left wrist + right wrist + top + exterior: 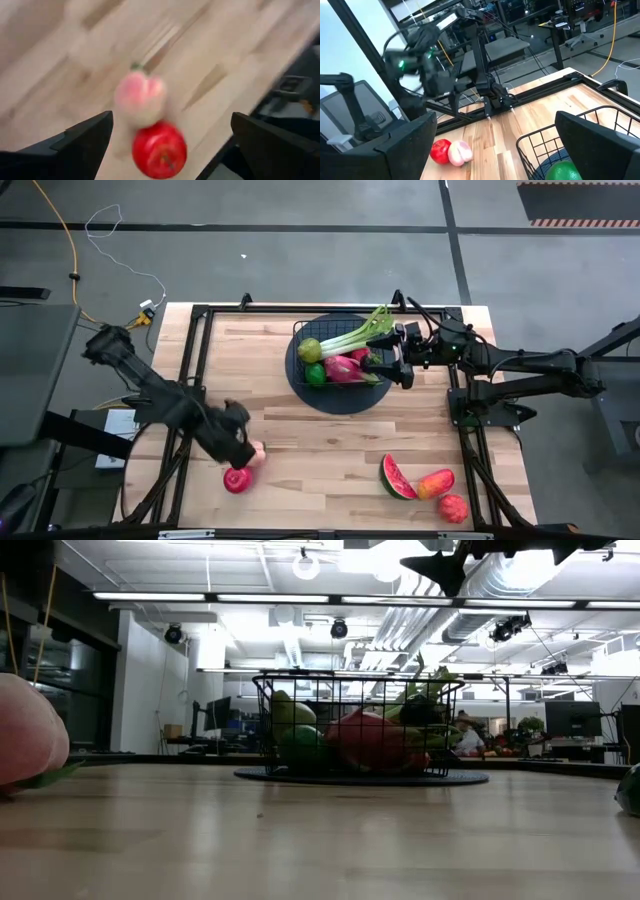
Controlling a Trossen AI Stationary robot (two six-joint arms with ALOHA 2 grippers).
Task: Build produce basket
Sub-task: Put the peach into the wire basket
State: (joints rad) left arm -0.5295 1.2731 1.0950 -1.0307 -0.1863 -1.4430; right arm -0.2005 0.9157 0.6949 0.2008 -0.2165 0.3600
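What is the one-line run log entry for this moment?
left gripper: open over peach, red apple | right gripper: open over basket

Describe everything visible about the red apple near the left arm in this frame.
The red apple is a small, glossy, round toy fruit with a dimple showing on its surface in the left wrist view. It sits on the wooden table near the front left, touching a pale pink peach beside it. The left gripper hangs just above the pair, jaws open, not holding it.

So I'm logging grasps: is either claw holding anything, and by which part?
Nothing held: left claw open over the peach; right claw open above the basket.
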